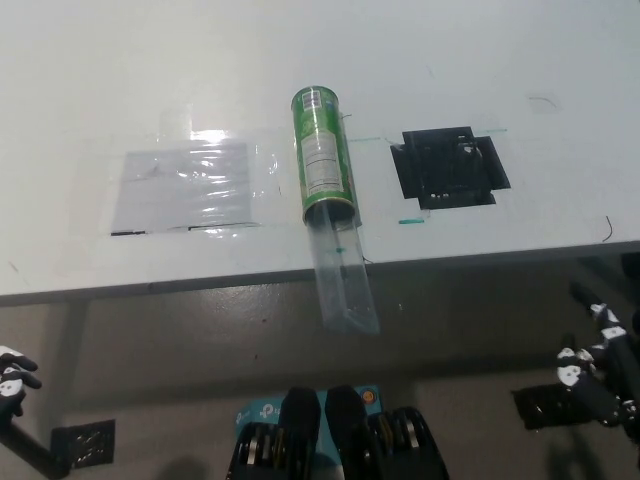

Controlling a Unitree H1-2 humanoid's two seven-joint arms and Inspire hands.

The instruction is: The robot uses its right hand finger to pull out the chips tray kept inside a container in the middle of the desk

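The right hand (600,365) sits low at the right edge of the view, below the desk's front edge and well apart from the tray. It holds nothing. One finger reaches up and forward while the others look curled in, but the hand is cut off by the frame, so I cannot tell its full state. That posture fits a hooking finger, which is what the task asks for.

The left hand (12,375) rests at the lower left, mostly out of view and also below the desk. It is nearly closed.

The can (322,150) lies on its side in the middle of the desk (100,70), its mouth turned toward the front edge. The clear tray (343,275) sticks out of that mouth, and its far end overhangs the front edge. Lying the can down with the mouth facing the robot lets the tray slide straight toward it. By the look of it, the tray is largely drawn out already.

A clear sheet (185,185) lies flat left of the can, and a black patch (450,165) lies to the can's right. Both are apart from it.
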